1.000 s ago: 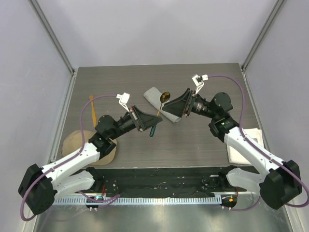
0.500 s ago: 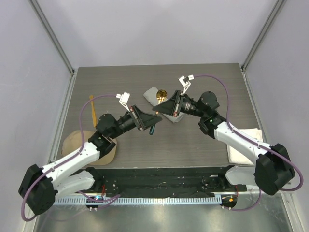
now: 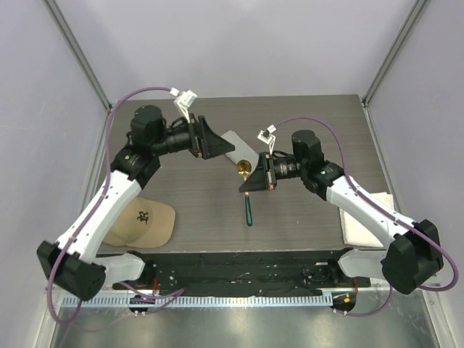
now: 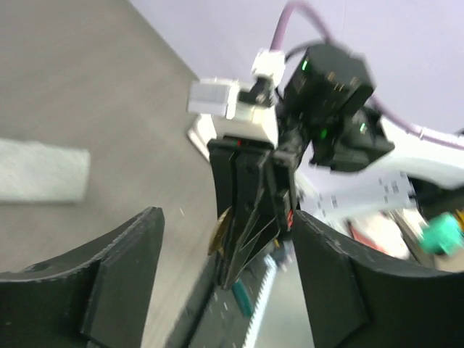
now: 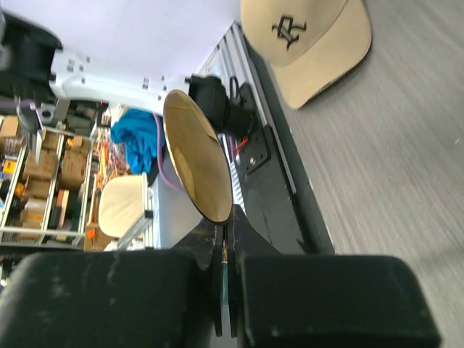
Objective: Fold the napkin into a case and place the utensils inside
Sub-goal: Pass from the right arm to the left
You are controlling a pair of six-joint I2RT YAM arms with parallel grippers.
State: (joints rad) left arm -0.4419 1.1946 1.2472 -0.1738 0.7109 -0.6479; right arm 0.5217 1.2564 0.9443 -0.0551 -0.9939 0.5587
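Note:
A spoon with a shiny gold bowl point(image 3: 243, 168) and a dark teal handle point(image 3: 249, 210) is held above the table. My right gripper point(image 3: 251, 183) is shut on its neck. The bowl point(image 5: 197, 165) sticks out past the pinched fingertips point(image 5: 250, 239) of that gripper point(image 5: 225, 233). My left gripper point(image 3: 212, 141) is raised at the back left. It stands open and empty point(image 4: 228, 243), facing the right gripper and the spoon's bowl point(image 4: 220, 228). The light grey napkin point(image 3: 233, 143) lies folded on the table, partly hidden under the left gripper.
A tan cap point(image 3: 143, 221) with a black emblem lies near the front left, and it also shows in the right wrist view point(image 5: 308, 43). A thicker white towel point(image 3: 362, 226) lies at the right edge under the right arm. Side rails border the table.
The left gripper let go of the spoon, opened wide, and swung up toward the back left. The right gripper shut on the spoon and carried it off the napkin toward the near middle.

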